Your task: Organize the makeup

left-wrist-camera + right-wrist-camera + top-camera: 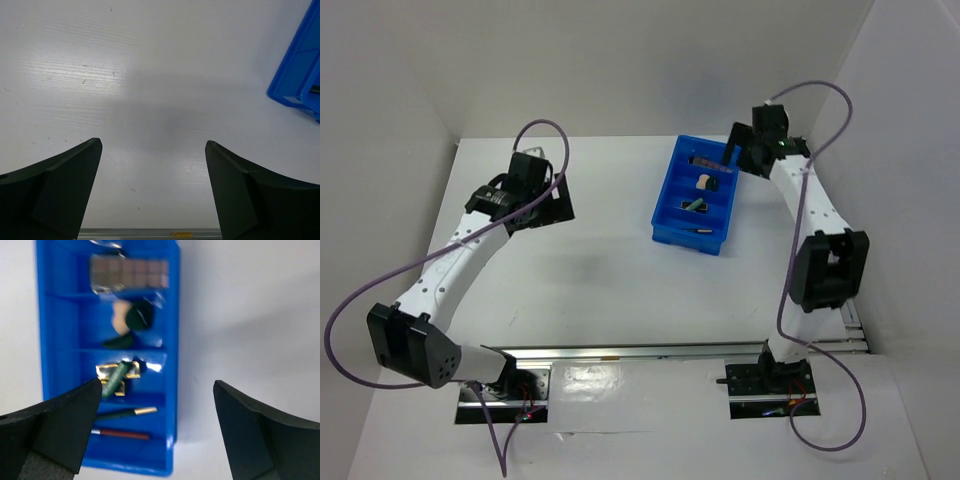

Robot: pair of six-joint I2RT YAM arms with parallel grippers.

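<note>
White counter (pixel 600 290), white walls: right jaws spread wide w/ nothing in them, hanging over the blue bin (pixel 50 340). All makeup lies in it, sorted by compartment: palette strip (pixel 129 273), sponge (pixel 118 322) w/ green discs (pixel 139 316), lipsticks (pixel 116 374), pencil (pixel 125 412), so prob. nothing left to grab. Left jaws also spread, idle over counter beside bin.

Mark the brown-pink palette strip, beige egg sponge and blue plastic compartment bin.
brown-pink palette strip (pixel 129 274): right wrist view, middle of strip.
beige egg sponge (pixel 118 321): right wrist view, exposed beige side.
blue plastic compartment bin (pixel 45 340): right wrist view, wall at picture's left.
</note>
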